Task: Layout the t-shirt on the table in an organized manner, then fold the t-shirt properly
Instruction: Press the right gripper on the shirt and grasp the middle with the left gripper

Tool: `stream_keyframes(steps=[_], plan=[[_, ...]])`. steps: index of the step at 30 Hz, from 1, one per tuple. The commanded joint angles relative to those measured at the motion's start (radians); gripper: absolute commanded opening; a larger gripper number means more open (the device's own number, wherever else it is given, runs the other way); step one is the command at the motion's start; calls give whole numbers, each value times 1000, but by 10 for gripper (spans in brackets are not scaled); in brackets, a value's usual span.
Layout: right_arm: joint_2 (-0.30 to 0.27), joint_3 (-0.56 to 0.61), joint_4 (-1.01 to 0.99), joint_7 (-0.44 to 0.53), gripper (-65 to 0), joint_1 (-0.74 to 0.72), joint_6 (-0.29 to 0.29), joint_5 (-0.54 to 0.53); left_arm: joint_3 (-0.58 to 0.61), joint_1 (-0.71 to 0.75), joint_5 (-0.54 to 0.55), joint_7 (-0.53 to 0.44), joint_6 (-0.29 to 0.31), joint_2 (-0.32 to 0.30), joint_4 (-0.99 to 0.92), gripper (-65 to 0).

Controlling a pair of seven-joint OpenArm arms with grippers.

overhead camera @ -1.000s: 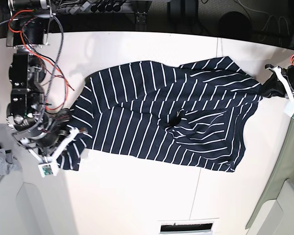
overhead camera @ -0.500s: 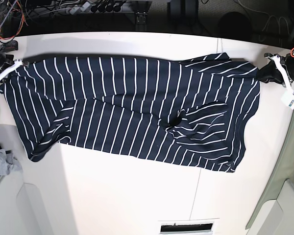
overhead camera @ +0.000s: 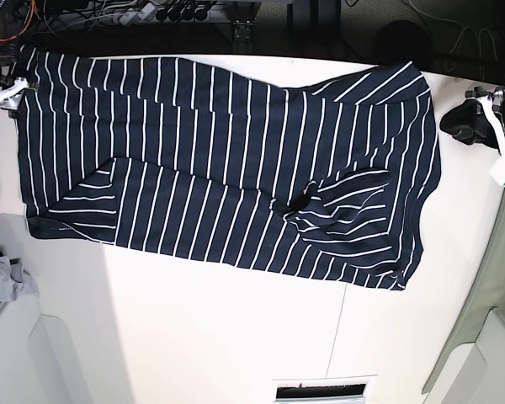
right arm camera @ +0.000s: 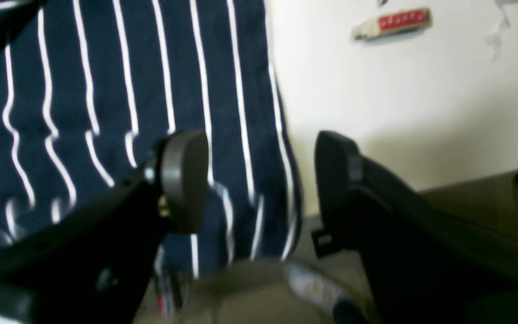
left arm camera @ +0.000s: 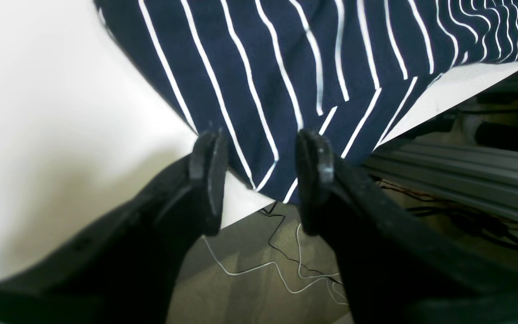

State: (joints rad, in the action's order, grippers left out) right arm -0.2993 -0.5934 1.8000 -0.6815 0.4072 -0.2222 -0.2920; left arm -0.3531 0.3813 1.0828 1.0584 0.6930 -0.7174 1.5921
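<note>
The navy white-striped t-shirt (overhead camera: 219,160) lies spread wide across the white table (overhead camera: 236,337), with a small bunched knot (overhead camera: 303,202) near its middle and a folded flap at its left. My left gripper (overhead camera: 465,118) is open just off the shirt's right edge. In the left wrist view, the left gripper (left arm camera: 261,171) straddles a shirt corner (left arm camera: 286,90) at the table's edge (left arm camera: 61,90) without pinching it. My right gripper (overhead camera: 4,94) is open at the shirt's far left corner. In the right wrist view, the right gripper (right arm camera: 259,189) hovers over the shirt's hem (right arm camera: 173,76).
A small grey cloth (overhead camera: 0,282) lies off the table's left side. A red-labelled tag (right arm camera: 391,22) lies on the table (right arm camera: 398,90). Cables (left arm camera: 277,265) and metal rails (left arm camera: 457,162) sit below the table's edge. A thin seam (overhead camera: 343,328) and a slotted vent (overhead camera: 324,390) mark the front.
The shirt has been stretched wide and shifted toward the table's back edge. Both grippers have let go of its corners and now stand open beside it.
</note>
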Motion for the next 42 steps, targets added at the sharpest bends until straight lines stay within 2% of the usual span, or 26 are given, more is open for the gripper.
stream_keyframes(steps=[1,4,8,11,13,16,21,26,31,35,37,38,42], plan=[[-16,-8,16,53,-277,-3,21,-16,-11,-7,18,-11,5,-23,13,-374],[-12,-8,15,86,-277,-52,25,-83,-11,-11,36,-43,5,-23,13,-374],[31,-3,-19,83,-277,-168,24,-93,-11,-21,35,-116,5,-22,13,-369],[58,27,-113,84,-277,-267,24,-93,-10,-50,28,-138,5,-13,13,-305],[73,64,-198,90,-277,-343,24,-91,-10,-86,-3,-143,5,-1,13,-289],[100,135,-330,116,-277,-459,24,-50,-5,-130,-26,-167,5,11,13,-289],[175,237,-500,154,-277,-600,29,48,7,-132,-50,-180,5,20,13,-289],[236,311,-626,210,-277,-683,158,224,7,-132,-56,-202,5,22,13,-289],[236,408,-712,260,-279,-706,229,316,7,-132,-57,-202,5,22,13,-289],[235,470,-721,259,-279,-706,322,381,7,-132,-56,-202,5,22,13,-289],[235,476,-721,259,-280,-708,348,408,7,-131,-55,-202,5,22,13,-289],[235,476,-721,259,-294,-709,354,412,7,-131,-54,-202,5,22,13,-289],[227,476,-721,259,-502,-709,359,416,7,-132,-50,-201,5,22,30,-289]])
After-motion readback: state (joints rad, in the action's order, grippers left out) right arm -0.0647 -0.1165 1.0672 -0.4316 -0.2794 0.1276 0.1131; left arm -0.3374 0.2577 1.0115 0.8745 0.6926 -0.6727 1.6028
